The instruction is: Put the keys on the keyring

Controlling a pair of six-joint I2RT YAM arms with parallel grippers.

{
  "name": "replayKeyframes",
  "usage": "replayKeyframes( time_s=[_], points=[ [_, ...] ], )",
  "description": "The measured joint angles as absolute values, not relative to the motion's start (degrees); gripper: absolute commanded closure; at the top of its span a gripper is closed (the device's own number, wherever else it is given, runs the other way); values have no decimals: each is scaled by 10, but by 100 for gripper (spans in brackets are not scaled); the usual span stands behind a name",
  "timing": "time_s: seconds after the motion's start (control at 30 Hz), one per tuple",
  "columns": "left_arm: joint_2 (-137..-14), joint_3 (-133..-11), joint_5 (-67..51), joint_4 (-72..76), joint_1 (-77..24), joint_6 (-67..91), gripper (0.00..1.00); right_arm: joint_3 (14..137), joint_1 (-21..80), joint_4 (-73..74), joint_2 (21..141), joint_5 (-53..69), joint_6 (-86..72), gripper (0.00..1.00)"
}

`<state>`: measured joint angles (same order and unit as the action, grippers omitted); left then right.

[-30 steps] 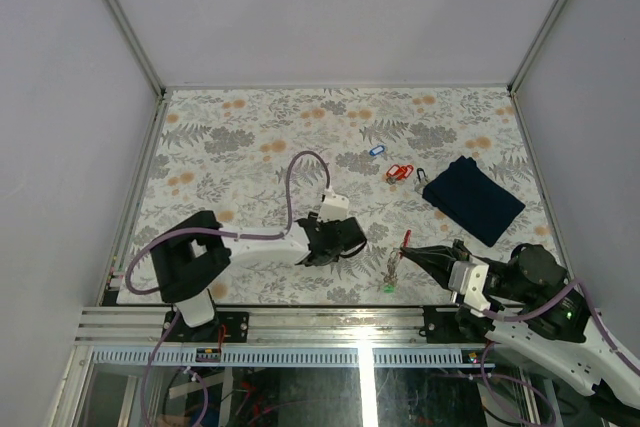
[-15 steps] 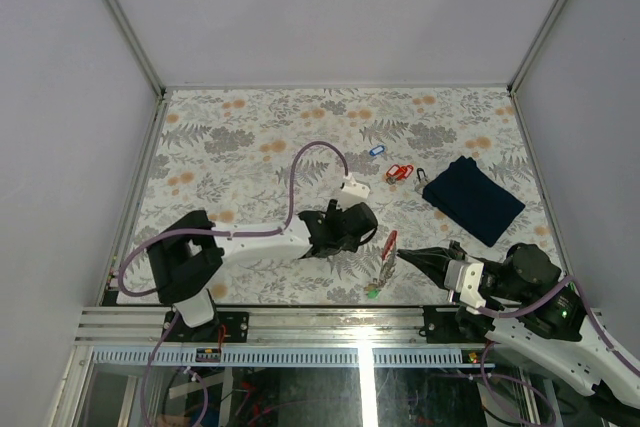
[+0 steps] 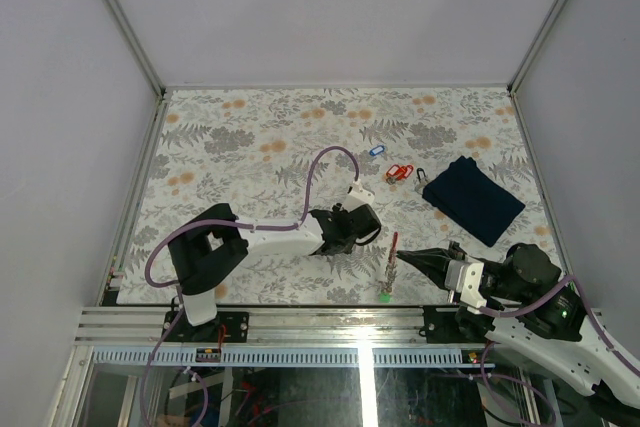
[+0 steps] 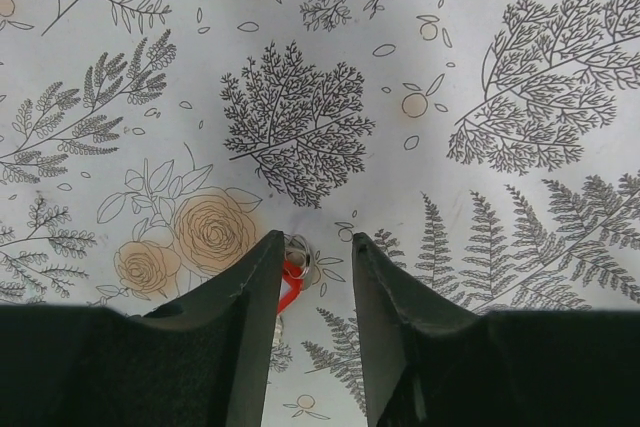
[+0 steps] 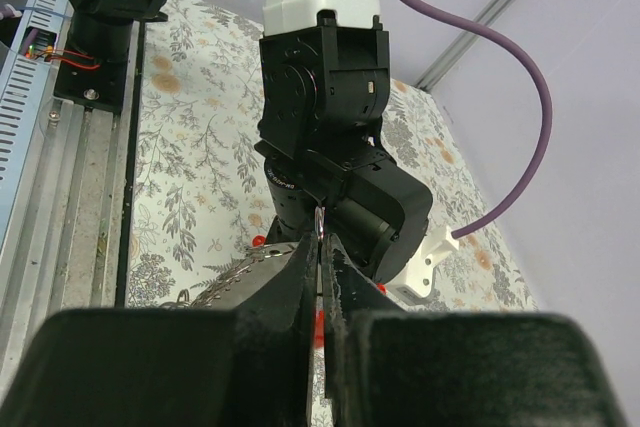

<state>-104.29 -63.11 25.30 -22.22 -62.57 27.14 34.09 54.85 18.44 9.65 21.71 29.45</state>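
Right tool (image 3: 402, 258) has its fingers pressed together on the thin wire of the keyring (image 5: 320, 218), so it's clamped. A red tag (image 3: 393, 241) and a green tag (image 3: 384, 295) are already strung on the ring. That bunch hangs near the front edge of the table (image 3: 250, 137), between the two arms, with its long axis running roughly up-and-down. The red end is higher, the green end lower. The green tag hangs clear of the table.

Left tool (image 3: 368, 234) has its fingers apart and holds nothing. The left wrist view looks down at a slant, and a red tag and a bit of ring show in the gap between the fingers. The bunch is well above the left tool, on its right and slightly nearer the bases.

The loose keys are farther back: a blue-tagged key (image 3: 376, 150) and red-tagged keys (image 3: 399, 172), lying just left of the navy cloth (image 3: 472, 199). They're well apart from the held ring.

My read is that the left arm is free and nearer those loose keys, so it should fetch one. The right arm only needs to keep the ring presented.
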Motion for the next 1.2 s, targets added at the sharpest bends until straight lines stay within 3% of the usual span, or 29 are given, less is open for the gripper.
replayKeyframes(
  time_s=[0.93,1.2],
  points=[
    [-1043,-632,259,-247,-625,247,79,341,548,184,100,221,293,100],
    [-1050,-632,260,-254,-625,242,88,341,548,184,100,222,292,100]
  ],
)
